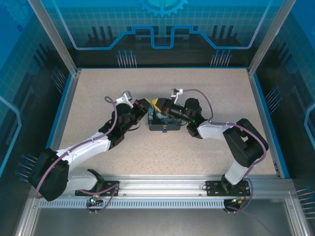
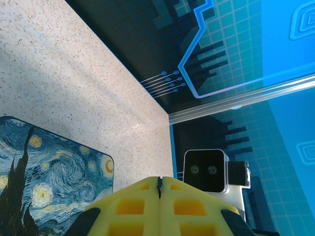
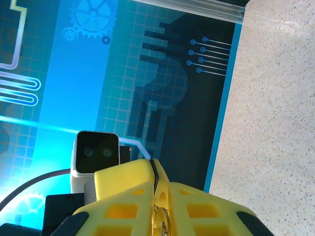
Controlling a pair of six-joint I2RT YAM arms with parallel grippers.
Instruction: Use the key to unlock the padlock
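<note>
Your right pincer (image 3: 154, 169), all but closed, nips the key (image 3: 160, 217) over the box (image 1: 161, 123); left pincer (image 2: 159, 183) shut on the key, at the box's left edge.

arms (image 1: 83, 147): white-black | cables (image 1: 113, 118): purple | jaws: yellow, gridded | bases (image 1: 104, 189): black

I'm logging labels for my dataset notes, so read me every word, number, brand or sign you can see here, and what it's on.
There is no readable text in these pictures.
Wall panels: a gear graphic and circuit lines, no letters or numbers.
Swirl-painted box: a starry-night painting, no words.
White camera housing: no legible brand or marking.
</note>
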